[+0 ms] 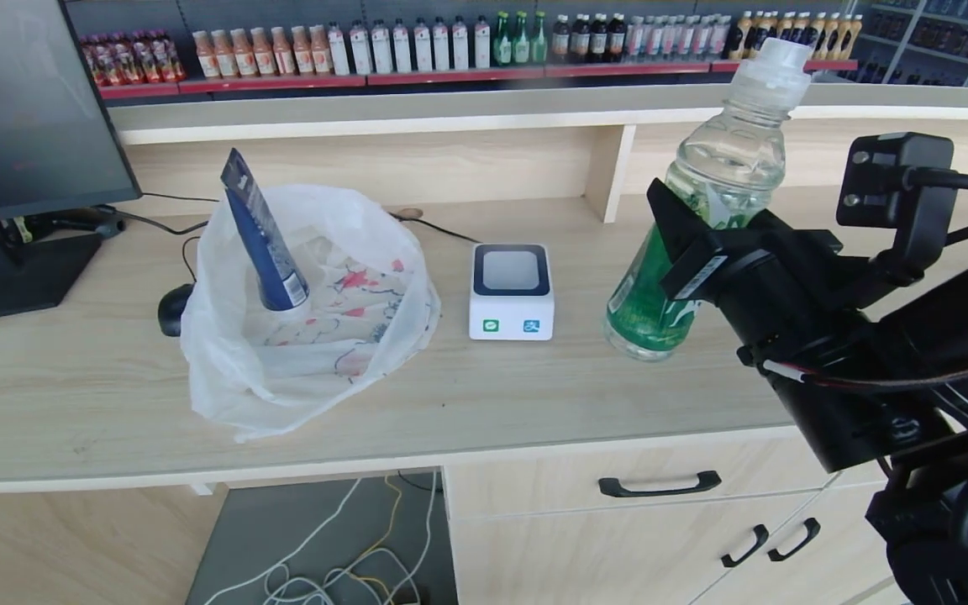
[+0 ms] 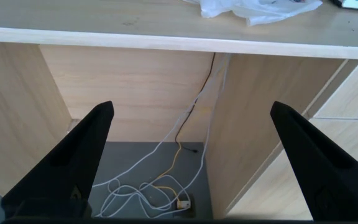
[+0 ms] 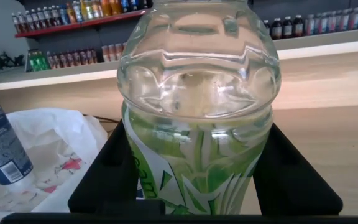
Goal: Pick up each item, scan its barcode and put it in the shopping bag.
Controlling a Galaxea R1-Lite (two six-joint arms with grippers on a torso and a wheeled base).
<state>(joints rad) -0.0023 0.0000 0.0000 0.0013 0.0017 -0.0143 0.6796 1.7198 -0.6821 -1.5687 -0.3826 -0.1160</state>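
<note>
Right gripper (image 1: 687, 239) around bottle (image 1: 729, 160); left gripper (image 2: 191, 107) agape.

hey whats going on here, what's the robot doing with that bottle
The right gripper is shut on a clear bottle with a green label, holding it tilted just right of the white scanner on the counter. A blue tube already stands in the white shopping bag to the scanner's left. The left gripper hangs open in front of the counter edge, holding nothing.
</note>
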